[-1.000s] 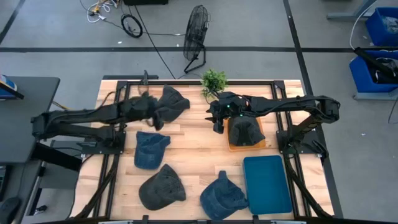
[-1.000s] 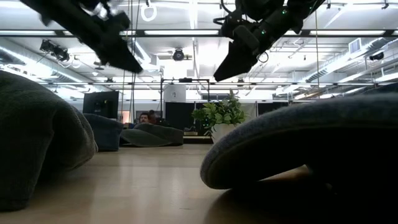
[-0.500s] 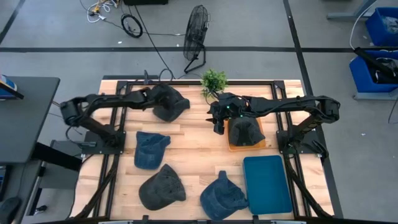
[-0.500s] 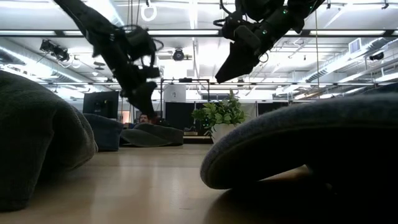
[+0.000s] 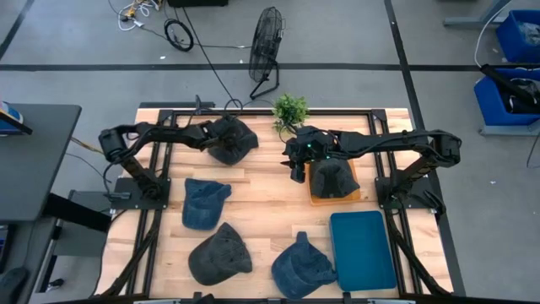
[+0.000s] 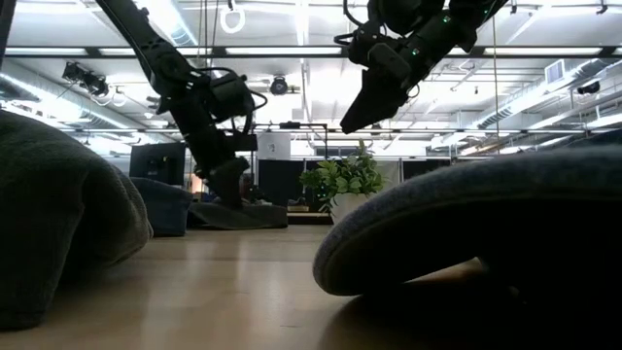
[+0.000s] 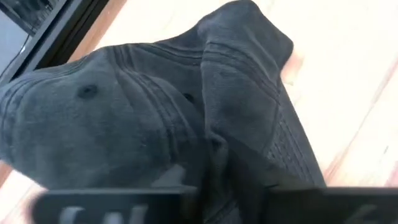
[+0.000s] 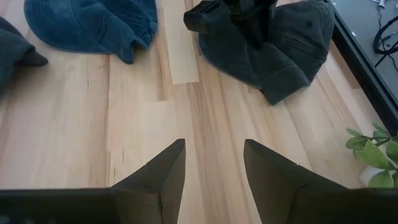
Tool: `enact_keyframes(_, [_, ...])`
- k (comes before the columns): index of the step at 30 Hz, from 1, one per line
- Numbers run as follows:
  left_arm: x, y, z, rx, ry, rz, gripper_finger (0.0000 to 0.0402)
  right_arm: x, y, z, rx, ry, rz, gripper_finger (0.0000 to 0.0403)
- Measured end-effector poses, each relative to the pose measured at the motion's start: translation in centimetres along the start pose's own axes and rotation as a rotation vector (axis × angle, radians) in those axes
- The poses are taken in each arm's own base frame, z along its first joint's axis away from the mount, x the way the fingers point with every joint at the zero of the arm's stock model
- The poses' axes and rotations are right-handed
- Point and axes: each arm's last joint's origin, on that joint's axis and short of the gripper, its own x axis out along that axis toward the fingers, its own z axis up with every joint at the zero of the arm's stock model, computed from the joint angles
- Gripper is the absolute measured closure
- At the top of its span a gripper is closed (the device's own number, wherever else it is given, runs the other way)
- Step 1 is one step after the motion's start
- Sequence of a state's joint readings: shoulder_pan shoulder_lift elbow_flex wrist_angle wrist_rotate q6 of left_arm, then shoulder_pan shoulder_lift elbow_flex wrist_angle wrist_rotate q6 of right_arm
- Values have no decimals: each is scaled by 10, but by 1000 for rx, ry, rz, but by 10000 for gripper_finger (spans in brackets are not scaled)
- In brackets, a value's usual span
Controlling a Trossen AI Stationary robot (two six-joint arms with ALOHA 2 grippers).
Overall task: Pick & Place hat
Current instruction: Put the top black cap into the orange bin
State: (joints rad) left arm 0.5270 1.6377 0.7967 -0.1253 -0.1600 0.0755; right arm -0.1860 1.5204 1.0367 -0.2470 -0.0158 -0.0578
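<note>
Hat (image 5: 229,138) dark grey, no legible branding, at table's 11 o'clock, left gripper (image 5: 205,138) on it, finger state unclear, right gripper (image 8: 211,168) spread open mid-table.

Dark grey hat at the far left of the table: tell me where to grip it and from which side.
Grip the dark grey hat at its raised crown fold, from above. The fabric bunches into a ridge there, and the left claw is already over it.

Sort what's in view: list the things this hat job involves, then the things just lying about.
Job:
left hand down on the dark grey cap
two more caps near the front edge, a blue one at mid-left
cap on the orange tray
right hand, open, hovering

Lying about:
potted plant
teal tray
</note>
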Motion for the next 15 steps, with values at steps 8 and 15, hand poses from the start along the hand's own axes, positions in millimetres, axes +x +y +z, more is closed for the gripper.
enact_keyframes(8, [-19,-10,7,97,-71,-125,395,0,0,0,-10,1,0,234])
enact_keyframes(15, [-50,-31,14,216,-181,-331,397,0,0,1,-11,-10,-1,234])
